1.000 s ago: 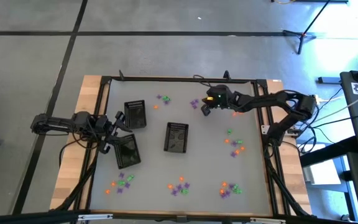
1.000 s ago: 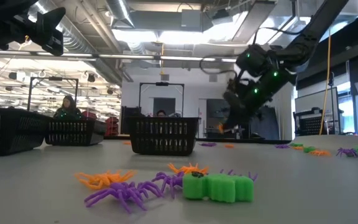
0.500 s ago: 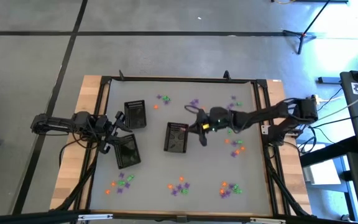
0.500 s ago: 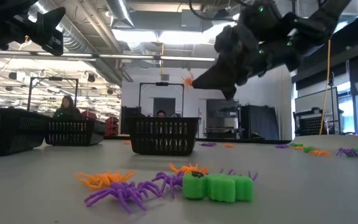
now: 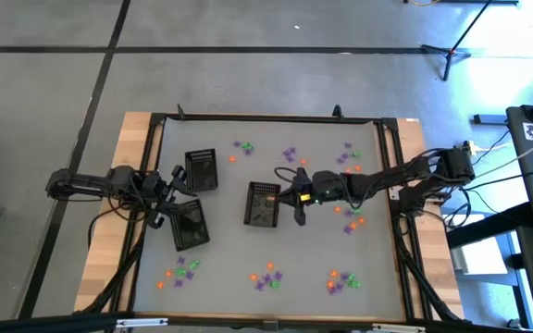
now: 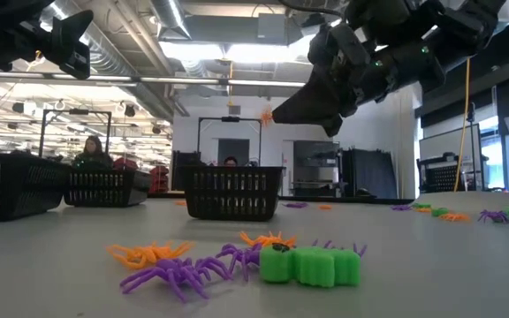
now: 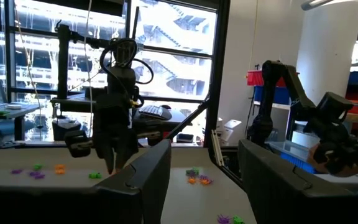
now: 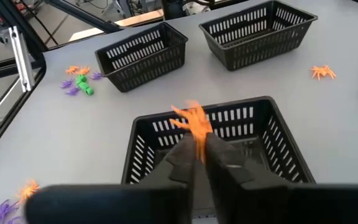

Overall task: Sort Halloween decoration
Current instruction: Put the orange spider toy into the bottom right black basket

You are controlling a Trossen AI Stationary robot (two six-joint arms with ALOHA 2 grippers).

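Small orange, purple and green Halloween decoration pieces lie in clusters on the grey table, at the near edge (image 5: 266, 276), at the right (image 5: 348, 217) and at the far side (image 5: 290, 153). Three black slotted trays stand at centre (image 5: 263, 205) and left (image 5: 201, 170), (image 5: 190, 225). My right gripper (image 5: 287, 196) hovers at the centre tray's right rim (image 8: 241, 118), starting to open around an orange spider-like trinket (image 8: 190, 118). At the table's left edge my left gripper (image 7: 201, 171) waits, open, with nothing between its fingers. My right gripper has the orange trinket between its two fingers (image 8: 219, 152), only at their free ends; its legs (image 8: 196, 129) stick out beyond the tips. The fingers come from the table's right, slanting a little downward. The trinket (image 6: 266, 115) is lifted clear, above the centre tray.
Two trays (image 8: 143, 56), (image 8: 257, 31) stand close to the left gripper. Orange, purple and green pieces (image 6: 272, 261) lie right before the low camera. A black frame (image 5: 391, 199) runs along the table's edges. People sit in the room behind (image 6: 93, 152).
My right gripper has swung from the table's far right side toward the near edge and left, up to the centre tray, rising a little and tipping nearer to level. The orange trinket has travelled with it, clear of the table.
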